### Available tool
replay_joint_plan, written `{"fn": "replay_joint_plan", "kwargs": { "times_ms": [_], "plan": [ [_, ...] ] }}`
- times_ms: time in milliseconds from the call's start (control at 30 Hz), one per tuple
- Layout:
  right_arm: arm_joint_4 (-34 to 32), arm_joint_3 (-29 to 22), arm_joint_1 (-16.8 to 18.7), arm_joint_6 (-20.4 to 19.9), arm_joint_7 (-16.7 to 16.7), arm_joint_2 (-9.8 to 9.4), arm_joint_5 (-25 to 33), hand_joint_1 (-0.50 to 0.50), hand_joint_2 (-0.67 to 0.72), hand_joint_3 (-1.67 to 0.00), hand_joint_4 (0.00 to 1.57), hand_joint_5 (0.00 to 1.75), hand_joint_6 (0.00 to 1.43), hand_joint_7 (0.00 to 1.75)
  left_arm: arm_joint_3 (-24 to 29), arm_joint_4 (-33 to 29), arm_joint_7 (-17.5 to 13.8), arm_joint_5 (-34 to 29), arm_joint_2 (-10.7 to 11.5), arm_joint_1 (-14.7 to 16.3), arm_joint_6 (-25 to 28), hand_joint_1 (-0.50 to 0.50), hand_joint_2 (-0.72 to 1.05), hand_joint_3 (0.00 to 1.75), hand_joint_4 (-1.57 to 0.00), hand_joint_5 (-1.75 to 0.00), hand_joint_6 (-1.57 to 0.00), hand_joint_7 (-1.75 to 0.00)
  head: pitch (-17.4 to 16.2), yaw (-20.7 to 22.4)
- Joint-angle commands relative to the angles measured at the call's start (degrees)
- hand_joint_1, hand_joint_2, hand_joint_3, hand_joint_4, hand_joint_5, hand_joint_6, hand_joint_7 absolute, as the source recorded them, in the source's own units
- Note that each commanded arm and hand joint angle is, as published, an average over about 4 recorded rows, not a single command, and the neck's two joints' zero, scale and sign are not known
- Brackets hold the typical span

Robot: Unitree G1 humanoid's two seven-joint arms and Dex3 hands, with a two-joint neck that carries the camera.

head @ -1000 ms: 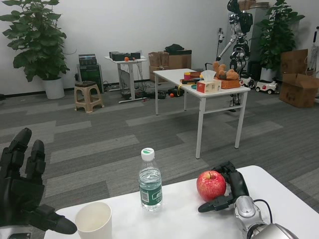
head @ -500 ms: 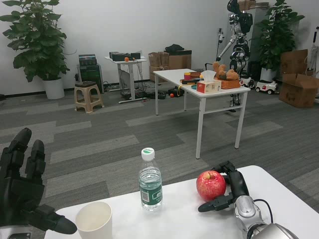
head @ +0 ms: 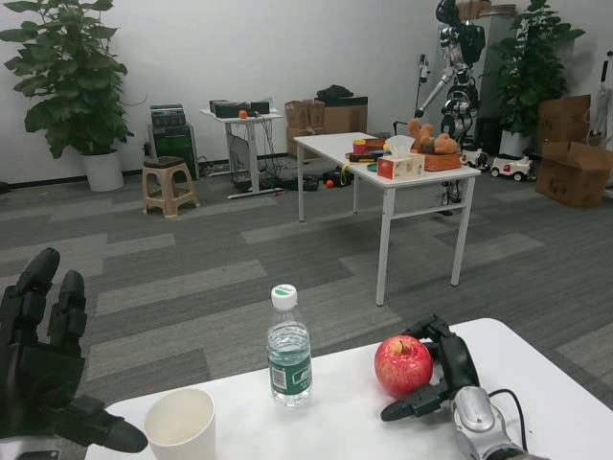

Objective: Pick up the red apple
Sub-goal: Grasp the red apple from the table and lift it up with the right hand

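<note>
No text, brand, number or sign can be read in the head view. The water bottle point(head: 288, 356), standing near the far edge of the white table point(head: 536, 374), has a green label around its body, but the print on it is too small and blurred to make out. Its white cap carries a small green mark, also not readable. On the other white table point(head: 383, 163) farther in the room, the tissue box point(head: 400, 165) at the near corner shows a red and white pattern, and no letters can be told on it. The cardboard boxes point(head: 573, 153) at the right edge show no readable marking.
</note>
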Motion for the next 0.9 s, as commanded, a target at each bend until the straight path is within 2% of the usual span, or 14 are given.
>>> {"fn": "replay_joint_plan", "kwargs": {
  "times_ms": [33, 200, 333, 433, 667, 900],
  "plan": [
    [-2.64, -1.53, 3.55, 1.05, 0.78, 0.84, -0.28, -0.04, 0.09, -0.16, 0.43, 1.36, 1.11, 1.61, 0.36, -0.18, -0.15, 0.0, 0.13, 0.93, -0.4, -0.43, -0.46, 0.04, 0.0, 0.0, 0.0, -0.42, -0.02, 0.07],
    [-8.18, -3.15, 6.1, 0.74, 0.99, 0.4, -0.32, -0.03, 0.09, -0.16, 0.43, 1.36, 1.09, 1.61, 0.49, -0.36, -0.15, 0.0, 0.13, 1.45, -0.4, -0.43, -0.46, 0.04, 0.0, 0.0, 0.0, -0.42, -0.02, 0.39],
    [-16.18, -4.6, 9.48, 0.61, 1.35, -0.13, -0.23, 0.0, 0.09, -0.16, 0.45, 1.38, 1.08, 1.61, 0.71, -0.67, -0.15, 0.0, 0.13, 2.11, -0.4, -0.43, -0.46, 0.09, 0.0, 0.0, 0.0, -0.42, -0.29, 0.62],
    [-22.81, -5.73, 12.27, 0.61, 1.5, -0.28, -0.23, 0.0, 0.09, -0.16, 0.49, 1.45, 1.08, 1.61, 0.82, -0.82, -0.15, 0.0, 0.19, 2.44, -0.4, -0.43, -0.46, 0.04, 0.0, 0.0, 0.0, -0.42, -0.24, 0.51],
    [-35.73, -7.59, 17.87, 0.52, 1.52, 0.14, -0.14, 0.0, 0.09, -0.16, 0.52, 1.45, 1.09, 1.61, 0.84, -0.89, -0.15, -0.04, 0.35, 2.55, -0.4, -0.43, -0.46, 0.0, 0.0, 0.0, 0.0, -0.42, -0.15, 0.43],
    [-42.48, -8.23, 19.63, 0.52, 1.52, -0.02, -0.03, 0.0, 0.09, -0.16, 0.54, 1.45, 1.08, 1.61, 0.84, -0.89, -0.15, -0.09, 0.48, 2.55, -0.4, -0.43, -0.46, 0.04, 0.0, 0.0, 0.0, -0.42, 0.34, 0.61]
  ]
}}
